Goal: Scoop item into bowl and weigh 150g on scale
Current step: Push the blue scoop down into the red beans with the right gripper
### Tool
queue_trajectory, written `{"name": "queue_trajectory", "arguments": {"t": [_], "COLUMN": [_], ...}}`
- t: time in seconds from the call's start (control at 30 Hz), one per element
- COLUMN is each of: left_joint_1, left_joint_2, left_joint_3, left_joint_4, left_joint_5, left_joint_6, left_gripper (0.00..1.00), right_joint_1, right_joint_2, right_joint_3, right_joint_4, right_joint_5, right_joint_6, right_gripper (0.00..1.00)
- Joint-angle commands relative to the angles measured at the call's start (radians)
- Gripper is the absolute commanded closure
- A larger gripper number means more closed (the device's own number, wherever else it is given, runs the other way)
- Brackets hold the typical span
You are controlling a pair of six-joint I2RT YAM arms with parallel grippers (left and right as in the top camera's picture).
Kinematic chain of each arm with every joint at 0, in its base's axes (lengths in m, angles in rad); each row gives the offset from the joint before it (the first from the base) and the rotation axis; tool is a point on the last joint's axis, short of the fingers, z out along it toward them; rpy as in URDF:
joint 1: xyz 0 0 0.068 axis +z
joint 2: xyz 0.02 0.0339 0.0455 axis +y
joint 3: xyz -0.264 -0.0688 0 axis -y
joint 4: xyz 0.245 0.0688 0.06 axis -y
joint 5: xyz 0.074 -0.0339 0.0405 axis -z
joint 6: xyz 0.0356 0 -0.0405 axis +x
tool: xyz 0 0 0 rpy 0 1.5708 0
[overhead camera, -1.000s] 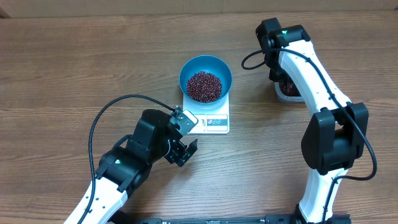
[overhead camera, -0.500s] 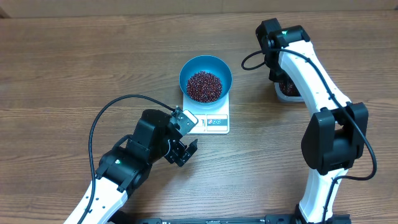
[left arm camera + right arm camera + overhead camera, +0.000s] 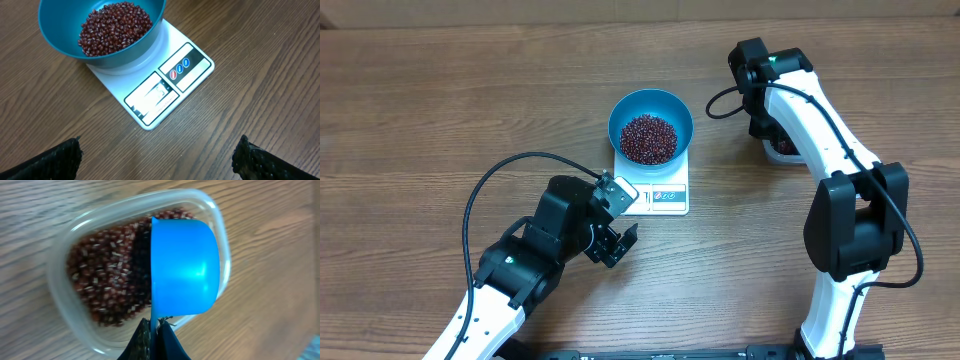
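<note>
Right gripper (image 3: pixel 155 330): pinching blue scoop (image 3: pixel 185 270) over tub (image 3: pixel 70 307), 3 o'clock of bowl (image 3: pixel 620 115). Left gripper (image 3: pixel 617 243): spread. Beans (image 3: pixel 648 137) in bowl atop scale (image 3: pixel 665 196); display illegible. Brown wood-grain table (image 3: pixel 470 100).

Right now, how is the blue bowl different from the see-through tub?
The bowl is round and blue; the tub is a clear rounded rectangle. The bowl sits on the scale; the tub sits on the table. The tub has a scoop above it; the bowl doesn't. Both hold red-brown beans.
</note>
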Motion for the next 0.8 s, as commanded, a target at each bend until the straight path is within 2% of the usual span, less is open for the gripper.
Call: {"name": "queue_trajectory", "arguments": {"t": [0.0, 0.3, 0.77], "left_joint_1": [0.006, 0.006, 0.006], "left_joint_2": [0.006, 0.006, 0.006], "left_joint_3": [-0.005, -0.005, -0.005], "left_joint_4": [0.003, 0.003, 0.003], "left_joint_5": [0.018, 0.018, 0.018], "left_joint_6": [0.004, 0.004, 0.004], "left_gripper": [0.0, 0.0, 0.0], "right_joint_1": [-0.004, -0.013, -0.093], "right_joint_2": [-0.001, -0.002, -0.054], "right_joint_3": [-0.011, -0.011, -0.011], "right_joint_4": [0.02, 0.022, 0.084], "right_joint_5": [-0.09, -0.118, -0.314], "right_joint_6": [-0.028, -0.027, -0.03], "right_gripper": [0.96, 0.96, 0.96]}}
